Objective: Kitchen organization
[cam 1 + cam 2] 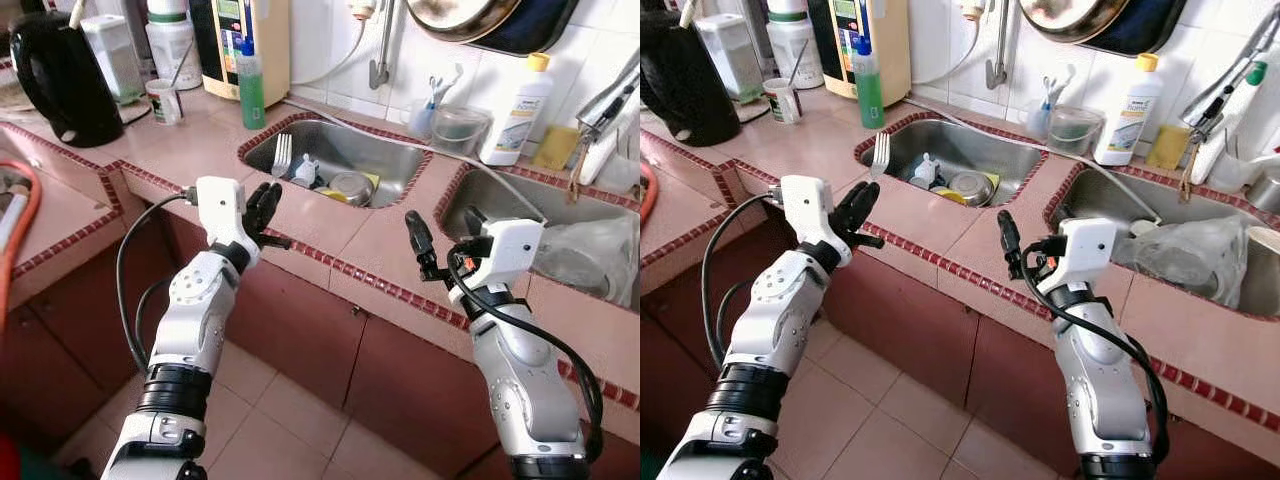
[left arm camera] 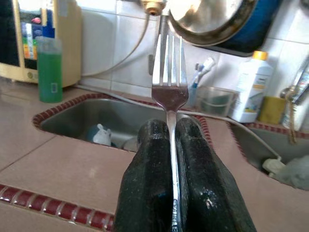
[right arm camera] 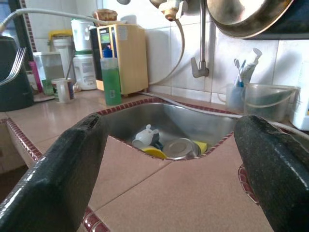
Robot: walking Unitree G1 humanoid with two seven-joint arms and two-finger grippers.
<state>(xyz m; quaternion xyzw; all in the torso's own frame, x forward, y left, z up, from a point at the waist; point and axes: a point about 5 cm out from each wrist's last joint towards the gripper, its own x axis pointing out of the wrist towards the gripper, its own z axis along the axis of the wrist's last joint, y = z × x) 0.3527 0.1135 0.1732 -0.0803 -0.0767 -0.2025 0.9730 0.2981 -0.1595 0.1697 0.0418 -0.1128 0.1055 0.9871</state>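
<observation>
My left gripper [image 1: 862, 212] is clenched on a fork [image 2: 168, 87], the handle pinched between both black fingers and the tines pointing up, upright; I hold it in the air at the front edge of the counter [image 1: 330, 235], just short of the left sink [image 1: 330, 160]. My right gripper [image 1: 425, 245] stands spread wide with nothing in it, raised over the counter strip between the two basins, with the left sink at its 11 o'clock in the head view. Inside the left sink I note a round metal lid or bowl [image 3: 179, 147], a yellow item [image 3: 155, 152] and a small white piece [image 3: 146, 135] lying together on the bottom. At 12 o'clock from the fork, on the back of the counter, stands a green soap bottle [image 1: 869, 85] beside a cream appliance [image 1: 245, 45]. A black kettle [image 1: 65, 80] sits at 10 o'clock. The right sink [image 1: 1200, 250] holds a clear plastic bag [image 1: 1185, 245]; a white detergent bottle [image 1: 1130, 110] stands behind it against the tiled wall.
</observation>
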